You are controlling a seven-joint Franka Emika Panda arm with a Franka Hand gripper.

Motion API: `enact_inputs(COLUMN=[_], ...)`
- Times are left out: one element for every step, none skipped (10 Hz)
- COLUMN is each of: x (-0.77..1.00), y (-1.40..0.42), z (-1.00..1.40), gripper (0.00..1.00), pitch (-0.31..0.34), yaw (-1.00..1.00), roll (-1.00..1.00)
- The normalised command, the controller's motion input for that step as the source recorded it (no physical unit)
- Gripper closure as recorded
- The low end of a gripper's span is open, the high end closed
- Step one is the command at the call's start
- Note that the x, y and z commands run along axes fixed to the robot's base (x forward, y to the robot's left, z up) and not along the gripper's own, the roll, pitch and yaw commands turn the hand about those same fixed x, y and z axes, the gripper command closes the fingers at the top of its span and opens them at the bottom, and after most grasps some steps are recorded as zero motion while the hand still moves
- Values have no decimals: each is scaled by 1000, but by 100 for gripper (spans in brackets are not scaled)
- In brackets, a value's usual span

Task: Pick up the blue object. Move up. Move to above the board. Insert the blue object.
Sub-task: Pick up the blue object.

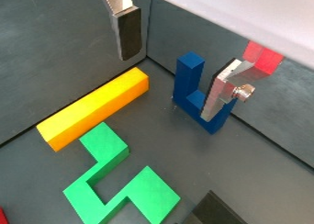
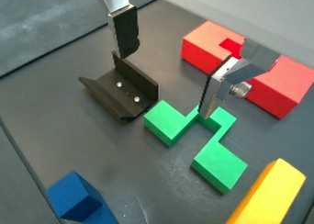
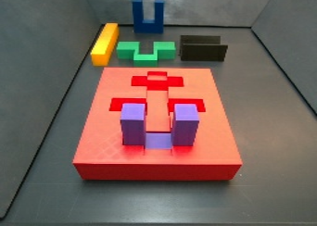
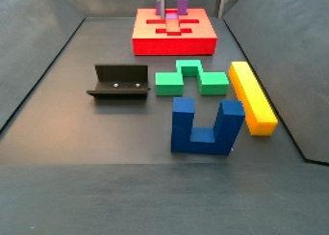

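The blue object (image 4: 206, 123) is a dark blue U-shaped block that stands on the grey floor with its prongs up, next to the yellow bar. It also shows in a side view (image 3: 148, 15) and in both wrist views (image 1: 194, 85) (image 2: 73, 196). The board (image 3: 111, 146) is a big red slab with recesses and also shows in views (image 4: 154, 44) (image 2: 208, 46). My gripper (image 1: 172, 81) (image 2: 167, 81) is open and empty. It hangs above the floor, over the pieces, and touches nothing. In a wrist view one finger (image 1: 225, 92) overlaps a blue prong. The gripper does not show clearly in the side views.
A purple U-shaped block (image 3: 148, 123) sits in the board. A yellow bar (image 4: 252, 94) (image 1: 92, 108) and a green notched block (image 4: 193, 79) (image 2: 190, 136) lie beside the blue object. The fixture (image 4: 118, 83) (image 2: 123, 92) stands near the green block. Grey walls enclose the floor.
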Motion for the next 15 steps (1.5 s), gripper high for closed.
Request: enact_inputs(x=[271, 377, 631, 714, 746, 757, 777, 811, 763, 680, 497, 360, 274, 229, 174], y=[97, 791, 666, 611, 586, 594, 594, 571, 583, 543, 486, 411, 331, 306, 317], z=[-189, -49, 0, 0, 0, 0, 0, 0, -26, -60, -120, -223, -271, -320, -277], gripper=[0, 0, 0, 0, 0, 0, 0, 0, 0, 0, 0, 0, 0, 0, 0], pitch=[0, 0, 0, 0, 0, 3, 0, 0, 0, -36, -83, -99, -90, -80, -74], yaw=[-14, -23, -134, -177, -183, -129, -109, -140, -191, -303, -409, -489, -511, -526, -457], roll=[41, -120, -70, -73, -89, -110, -134, -103, -107, -154, -190, -190, -233, -246, -301])
